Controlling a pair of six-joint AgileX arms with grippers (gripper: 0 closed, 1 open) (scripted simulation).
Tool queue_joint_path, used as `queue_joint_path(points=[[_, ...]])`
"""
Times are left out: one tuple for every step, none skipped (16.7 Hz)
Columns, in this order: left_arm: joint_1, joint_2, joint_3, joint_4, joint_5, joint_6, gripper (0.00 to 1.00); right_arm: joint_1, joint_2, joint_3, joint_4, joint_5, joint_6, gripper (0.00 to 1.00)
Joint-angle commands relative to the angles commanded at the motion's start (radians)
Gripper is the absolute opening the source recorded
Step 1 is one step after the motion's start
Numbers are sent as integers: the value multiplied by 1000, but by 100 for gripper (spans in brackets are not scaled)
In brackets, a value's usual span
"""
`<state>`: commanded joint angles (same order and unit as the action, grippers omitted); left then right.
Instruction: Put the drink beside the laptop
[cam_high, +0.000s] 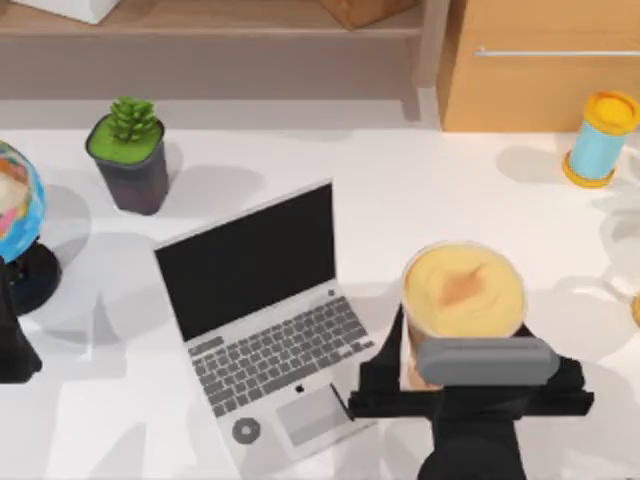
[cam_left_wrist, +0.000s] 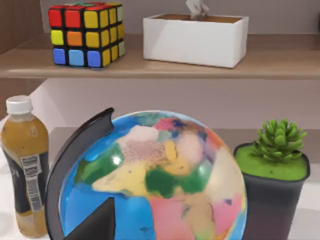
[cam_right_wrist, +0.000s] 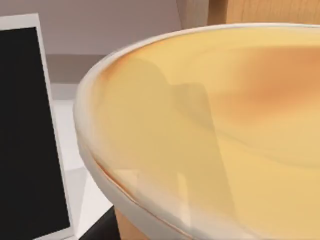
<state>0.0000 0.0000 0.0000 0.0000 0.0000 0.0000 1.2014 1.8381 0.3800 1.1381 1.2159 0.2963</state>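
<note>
The drink (cam_high: 463, 290) is a large clear cup with a creamy yellow-orange top. It stands just right of the laptop (cam_high: 270, 340), near the table's front edge. My right gripper (cam_high: 464, 342) reaches in from the front. Its black fingers press the cup's left and right sides, so it is shut on the drink. In the right wrist view the drink's top (cam_right_wrist: 225, 125) is very close, and the laptop's black screen (cam_right_wrist: 25, 135) is beside it. The laptop is open, its screen facing the front right. My left gripper (cam_high: 12, 345) is parked at the table's left edge.
A potted succulent (cam_high: 130, 150) and a globe (cam_high: 15, 215) stand at the back left. A blue cylinder with yellow ends (cam_high: 602, 140) stands at the back right before a wooden cabinet (cam_high: 540, 60). A bottle (cam_left_wrist: 25, 165) stands by the globe; a shelf holds a puzzle cube (cam_left_wrist: 87, 34) and a tissue box (cam_left_wrist: 195, 40).
</note>
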Motion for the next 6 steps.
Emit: queue_joint_path(points=[[0,0,0,0,0,0,100,0,0,0,0,0,0,100],[0,0,0,0,0,0,100,0,0,0,0,0,0,100],[0,0,0,0,0,0,100,0,0,0,0,0,0,100],[0,0,0,0,0,0,100,0,0,0,0,0,0,100],[0,0,0,0,0,0,100,0,0,0,0,0,0,100],[0,0,0,0,0,0,100,0,0,0,0,0,0,100]])
